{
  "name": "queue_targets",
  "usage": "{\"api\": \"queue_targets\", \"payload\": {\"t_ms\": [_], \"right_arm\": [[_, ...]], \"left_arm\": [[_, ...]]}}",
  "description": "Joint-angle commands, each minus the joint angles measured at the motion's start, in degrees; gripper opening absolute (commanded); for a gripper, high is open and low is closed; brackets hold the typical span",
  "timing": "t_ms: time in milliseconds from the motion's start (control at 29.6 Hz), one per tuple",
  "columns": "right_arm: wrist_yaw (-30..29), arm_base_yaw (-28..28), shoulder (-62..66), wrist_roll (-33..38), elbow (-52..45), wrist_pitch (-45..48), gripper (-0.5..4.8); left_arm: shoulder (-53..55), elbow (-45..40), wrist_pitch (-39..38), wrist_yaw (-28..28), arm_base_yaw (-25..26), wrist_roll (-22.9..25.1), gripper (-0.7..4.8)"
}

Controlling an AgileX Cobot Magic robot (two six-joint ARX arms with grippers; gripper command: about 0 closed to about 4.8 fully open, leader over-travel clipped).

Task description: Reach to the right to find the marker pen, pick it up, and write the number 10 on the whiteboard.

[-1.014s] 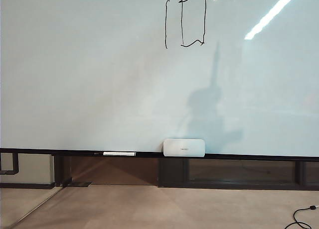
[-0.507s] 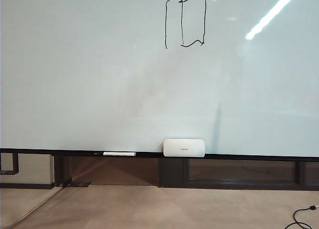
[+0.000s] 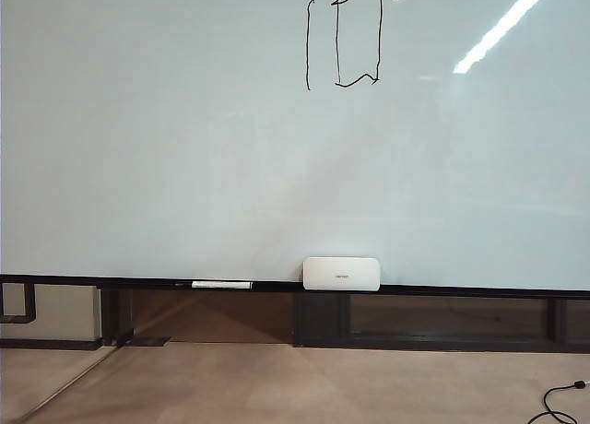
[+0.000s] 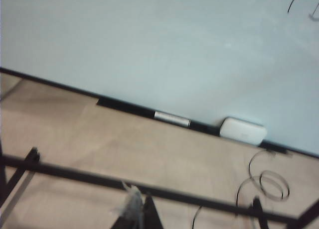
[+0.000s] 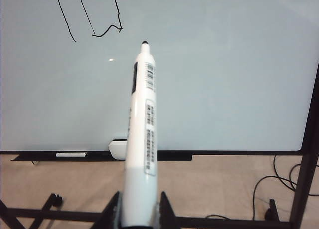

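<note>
The right gripper point(image 5: 134, 214) stands back from the whiteboard point(image 3: 184, 147), its fingers clamped on the marker pen point(image 5: 141, 139), tip toward the board. The number 10 point(image 3: 343, 41) sits high up. Whether the left gripper point(image 4: 137, 214) is parted or closed, I can't tell.

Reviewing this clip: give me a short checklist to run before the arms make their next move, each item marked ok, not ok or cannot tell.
1. The number 10 on the whiteboard: ok.
2. Right gripper shut on the marker pen: ok.
3. Pen tip off the board: ok.
4. Left gripper state: cannot tell, blurred.
5. White box and white stick resting on the ledge: ok.
</note>
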Motion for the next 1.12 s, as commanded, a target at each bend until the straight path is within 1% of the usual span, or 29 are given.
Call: {"api": "queue_targets", "payload": {"t_ms": [34,135,237,338,575,642,777,912,1048,1115], "right_arm": [[0.1,0.1,-1.3,0.6,-2.4,3.7,-0.03],[0.0,0.1,-1.3,0.6,-4.2,4.1,-0.03],[0.1,0.1,-1.3,0.6,-6.0,5.5,-0.03],[0.1,0.1,-1.3,0.8,-8.5,9.1,-0.03],[1.4,0.1,-1.2,1.0,-13.6,13.5,-0.03],[1.4,0.1,-1.2,1.0,-15.1,13.7,-0.03],[1.4,0.1,-1.3,1.0,-18.4,15.6,-0.03],[1.4,0.1,-1.3,1.0,-22.2,19.7,-0.03],[1.4,0.1,-1.3,1.0,-27.3,26.3,-0.02],[1.4,0.1,-1.3,0.9,-29.6,29.1,-0.02]], "left_arm": [[-0.2,-2.4,6.8,-0.2,-0.1,1.0,-0.06],[-0.2,-5.2,9.4,0.5,-0.1,3.0,-0.06],[-0.3,-7.5,9.6,0.7,-0.1,3.1,-0.06],[-0.3,-10.2,13.0,0.9,-0.1,3.4,-0.06],[-0.7,-15.8,21.5,5.7,-0.1,5.5,-0.06],[-0.7,-16.8,23.0,6.8,-0.1,6.1,-0.06],[-0.8,-17.8,24.0,6.9,-0.1,8.4,-0.06],[-1.3,-18.7,24.9,7.2,-0.1,10.9,-0.06],[-1.3,-21.0,28.2,7.5,-0.1,11.0,-0.06],[-1.3,-21.8,28.3,8.3,-0.1,11.0,-0.06]]}}
